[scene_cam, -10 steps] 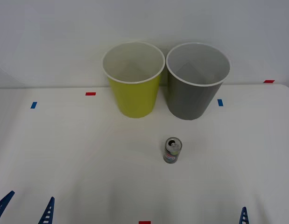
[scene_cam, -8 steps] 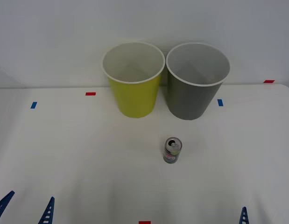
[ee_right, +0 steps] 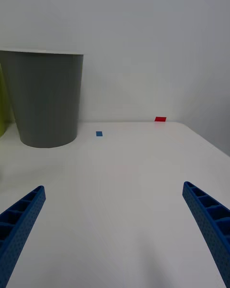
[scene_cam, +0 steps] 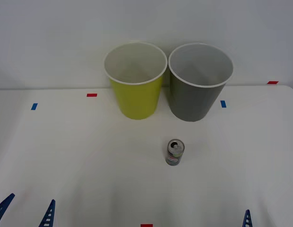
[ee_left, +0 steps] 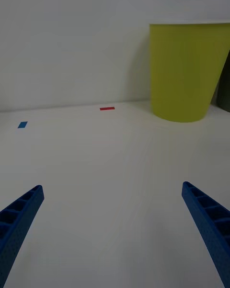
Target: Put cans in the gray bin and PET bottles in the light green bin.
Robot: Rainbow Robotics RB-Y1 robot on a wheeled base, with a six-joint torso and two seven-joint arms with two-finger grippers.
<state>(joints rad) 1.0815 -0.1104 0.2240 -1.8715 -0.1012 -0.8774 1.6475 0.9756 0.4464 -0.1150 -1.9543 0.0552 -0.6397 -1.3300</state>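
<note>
- Bright, even light washes the white table (scene_cam: 66,156) and the wall behind, with no hard glare.
- The tall yellow-green plastic bin (scene_cam: 135,80) and the tall dark gray plastic bin (scene_cam: 199,81) cast only faint shadows at their bases.
- The small dark drink can (scene_cam: 174,152), at 6 o'clock of the gray bin, looks slightly soft; its silver top catches a pale highlight.
</note>
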